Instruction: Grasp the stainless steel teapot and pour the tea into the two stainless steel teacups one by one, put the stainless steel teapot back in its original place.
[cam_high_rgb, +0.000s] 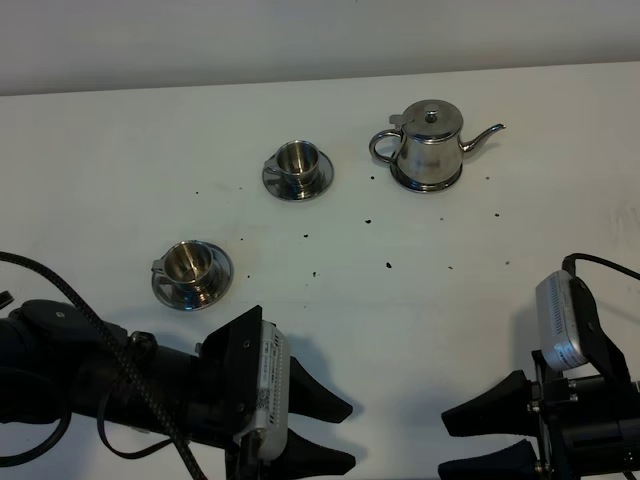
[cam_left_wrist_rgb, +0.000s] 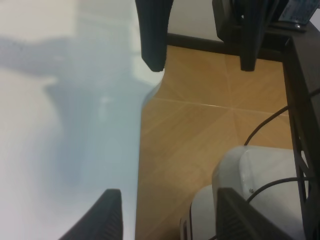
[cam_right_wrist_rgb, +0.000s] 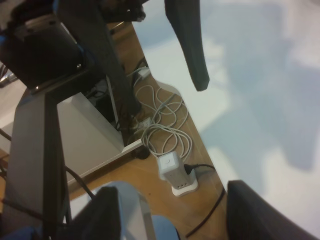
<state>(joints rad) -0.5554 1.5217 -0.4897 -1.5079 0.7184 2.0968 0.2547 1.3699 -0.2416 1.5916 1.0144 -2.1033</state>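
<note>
The stainless steel teapot (cam_high_rgb: 430, 143) stands upright at the back right of the white table, on its round steel disc (cam_high_rgb: 404, 181), the original place, with the spout pointing right. One teacup (cam_high_rgb: 297, 160) on a saucer is at the back middle. The other teacup (cam_high_rgb: 190, 265) on a saucer is nearer, at the left. My left gripper (cam_high_rgb: 345, 436) (cam_left_wrist_rgb: 167, 220) is open and empty at the front edge, well short of the cups. Facing it at the front right, my right gripper (cam_high_rgb: 448, 445) (cam_right_wrist_rgb: 170, 215) is also open and empty. Neither wrist view shows the teapot or the cups.
Small dark specks (cam_high_rgb: 388, 265) dot the table (cam_high_rgb: 120, 150) between the cups and the teapot. Past the table edge the wrist views show a wooden floor (cam_left_wrist_rgb: 200, 130), a black frame (cam_right_wrist_rgb: 50, 150), a power strip (cam_right_wrist_rgb: 175, 175) with cables, and a white base (cam_left_wrist_rgb: 260, 185).
</note>
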